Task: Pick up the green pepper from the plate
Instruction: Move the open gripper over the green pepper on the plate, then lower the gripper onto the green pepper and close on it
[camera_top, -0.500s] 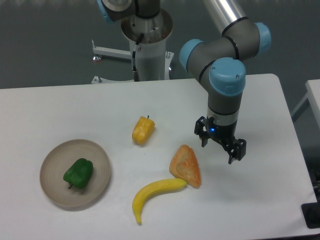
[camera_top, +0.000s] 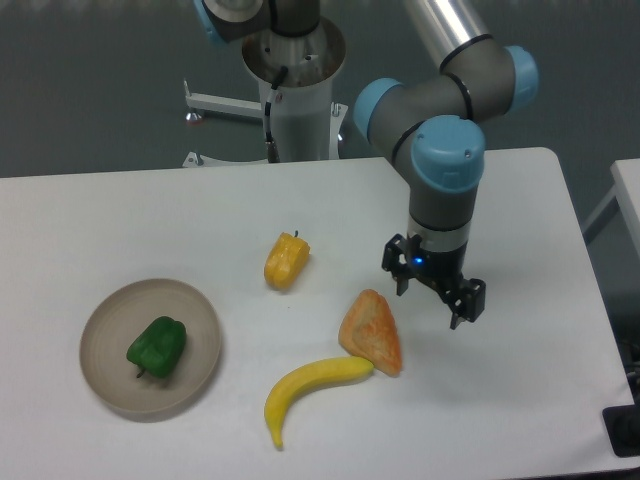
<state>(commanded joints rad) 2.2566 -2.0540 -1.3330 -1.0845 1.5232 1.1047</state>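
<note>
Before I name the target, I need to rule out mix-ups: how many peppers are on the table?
2. The green pepper lies on the plate at the left; the yellow pepper lies on the table near the middle. None looks hidden.

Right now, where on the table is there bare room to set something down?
Bare patches: left rear, behind the plate and left of the yellow pepper; the right edge beyond the gripper. Crowded: front centre, where banana and orange wedge touch.
</note>
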